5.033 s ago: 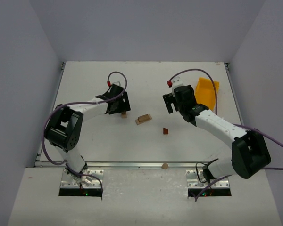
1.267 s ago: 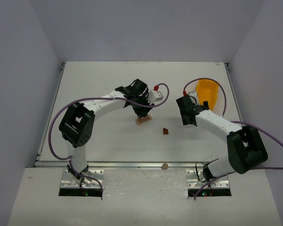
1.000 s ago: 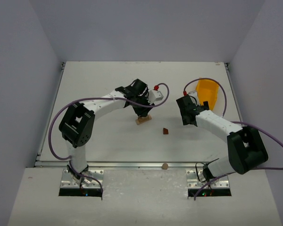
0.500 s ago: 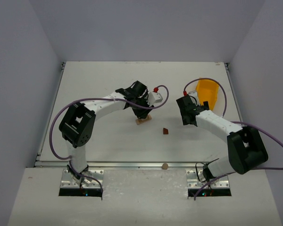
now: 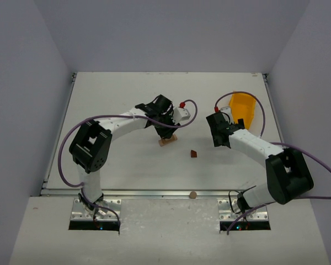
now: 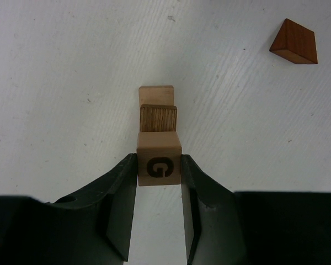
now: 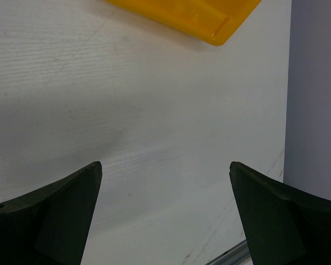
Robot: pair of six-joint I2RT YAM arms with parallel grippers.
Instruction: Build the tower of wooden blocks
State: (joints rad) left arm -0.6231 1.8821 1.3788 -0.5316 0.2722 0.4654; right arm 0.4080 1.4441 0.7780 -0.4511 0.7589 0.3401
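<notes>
A pale wooden block point(image 6: 159, 165) marked G sits between the fingers of my left gripper point(image 6: 159, 163), which is shut on it. Just beyond it lies the wood block tower: a flat pale plank point(image 6: 156, 95) with a darker grained piece point(image 6: 158, 117) on it. Whether the G block touches that stack I cannot tell. A dark reddish-brown wedge point(image 6: 294, 48) lies apart on the table, right of the stack point(image 5: 167, 141) and the left gripper point(image 5: 166, 130) in the top view, wedge point(image 5: 193, 154). My right gripper point(image 7: 165, 165) hangs open over bare table, holding nothing, right gripper point(image 5: 217, 138).
A yellow plastic bin point(image 5: 243, 109) stands at the back right, just behind the right gripper, and its edge shows in the right wrist view as bin point(image 7: 198, 19). A small round wooden disc point(image 5: 192, 194) lies on the near rail. Grey walls enclose the table on three sides.
Since five seconds ago my left arm has swung right with the G block to the plank, and my right arm has drawn back toward the bin. Over the last second almost nothing has moved.
</notes>
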